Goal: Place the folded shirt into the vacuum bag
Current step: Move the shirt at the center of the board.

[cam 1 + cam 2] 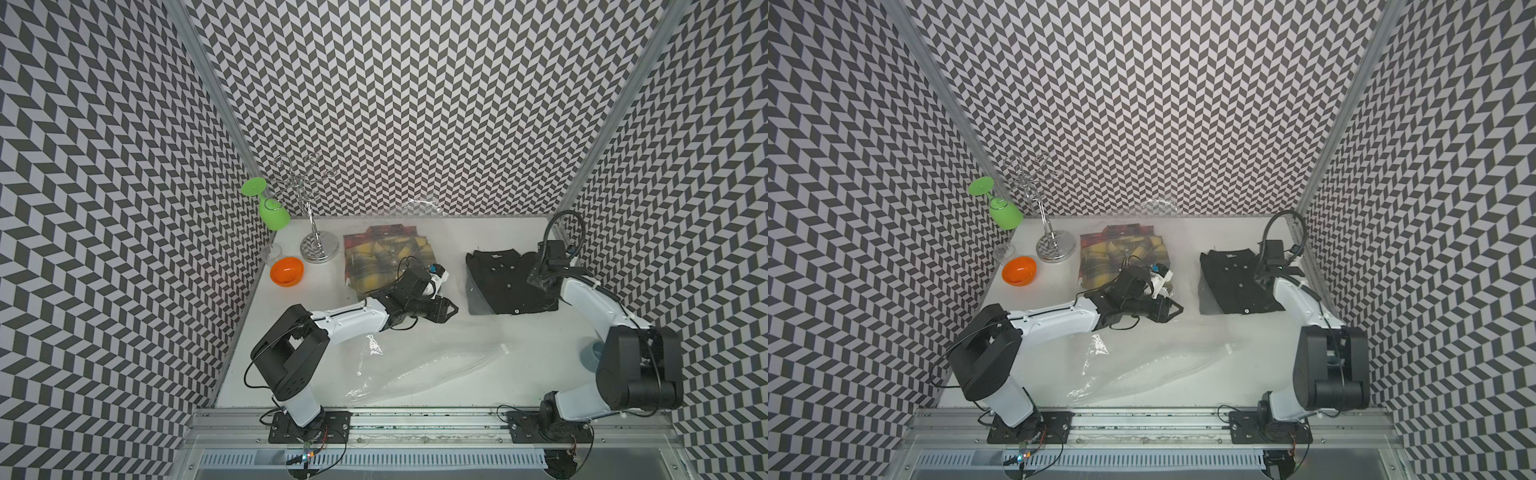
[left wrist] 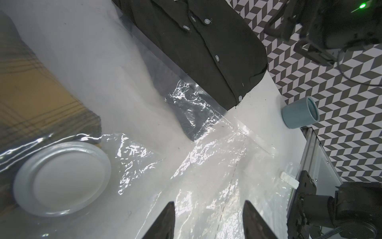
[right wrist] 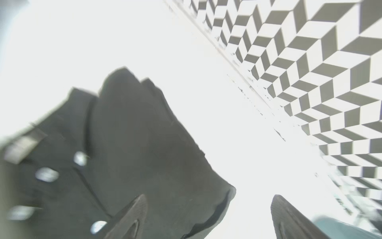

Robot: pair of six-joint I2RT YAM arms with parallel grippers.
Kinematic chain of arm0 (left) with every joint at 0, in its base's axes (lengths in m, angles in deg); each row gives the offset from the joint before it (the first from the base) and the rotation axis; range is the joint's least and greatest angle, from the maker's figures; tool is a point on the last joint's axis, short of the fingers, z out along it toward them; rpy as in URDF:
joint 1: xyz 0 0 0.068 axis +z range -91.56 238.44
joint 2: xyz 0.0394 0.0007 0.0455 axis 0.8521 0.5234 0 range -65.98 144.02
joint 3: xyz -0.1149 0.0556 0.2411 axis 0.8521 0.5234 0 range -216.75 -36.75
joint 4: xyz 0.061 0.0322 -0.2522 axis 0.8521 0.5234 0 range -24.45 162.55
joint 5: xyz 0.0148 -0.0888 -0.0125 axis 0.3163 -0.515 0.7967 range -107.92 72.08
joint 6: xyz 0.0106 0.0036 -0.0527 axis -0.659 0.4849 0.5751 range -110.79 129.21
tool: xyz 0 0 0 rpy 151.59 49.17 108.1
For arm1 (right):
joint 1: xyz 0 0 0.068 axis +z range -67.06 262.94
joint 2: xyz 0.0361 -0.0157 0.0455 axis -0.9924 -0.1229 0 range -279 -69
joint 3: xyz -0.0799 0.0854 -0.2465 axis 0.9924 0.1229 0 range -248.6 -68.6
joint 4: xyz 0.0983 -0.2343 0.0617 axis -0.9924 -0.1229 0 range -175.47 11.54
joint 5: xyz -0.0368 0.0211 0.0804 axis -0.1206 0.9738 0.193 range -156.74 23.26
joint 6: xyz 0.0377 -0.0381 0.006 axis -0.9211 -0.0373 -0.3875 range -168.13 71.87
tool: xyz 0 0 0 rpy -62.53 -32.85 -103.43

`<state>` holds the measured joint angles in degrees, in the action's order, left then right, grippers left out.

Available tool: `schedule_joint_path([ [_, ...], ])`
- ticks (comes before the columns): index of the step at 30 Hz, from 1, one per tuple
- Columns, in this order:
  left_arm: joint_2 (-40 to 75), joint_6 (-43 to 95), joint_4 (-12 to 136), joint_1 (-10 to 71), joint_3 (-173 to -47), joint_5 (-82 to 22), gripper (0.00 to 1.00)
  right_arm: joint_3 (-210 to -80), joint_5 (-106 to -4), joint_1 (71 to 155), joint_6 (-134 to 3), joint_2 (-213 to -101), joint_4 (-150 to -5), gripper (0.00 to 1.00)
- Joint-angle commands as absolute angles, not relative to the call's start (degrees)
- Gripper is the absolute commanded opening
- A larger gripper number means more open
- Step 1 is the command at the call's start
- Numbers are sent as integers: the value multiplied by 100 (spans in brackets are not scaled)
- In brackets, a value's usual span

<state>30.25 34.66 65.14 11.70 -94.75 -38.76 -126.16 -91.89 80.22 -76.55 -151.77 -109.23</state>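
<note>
Right gripper [image 3: 208, 196], wide open, straddles the folded shirt [image 3: 134, 144] edge; left gripper [image 2: 208, 202] half-open above the vacuum bag [image 2: 217, 161].

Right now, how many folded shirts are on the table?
2. A plaid shirt lies at the back near the metal stand, under clear plastic; a black shirt lies to its right.

Top pair overhead; wrist views close, sharing black shirt [image 2: 206, 51].
</note>
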Motion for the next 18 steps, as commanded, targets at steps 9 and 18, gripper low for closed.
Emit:
schedule_joint_path([
  [9, 2900, 3355, 6509, 1194, -9496, -3820, 53, -11799, -7196, 8007, -7905, -14123, -10272, 94],
  [18, 3357, 3574, 6223, 795, -10033, -4029, 54, -12086, -5816, 8222, -8125, -14711, -9987, 86],
])
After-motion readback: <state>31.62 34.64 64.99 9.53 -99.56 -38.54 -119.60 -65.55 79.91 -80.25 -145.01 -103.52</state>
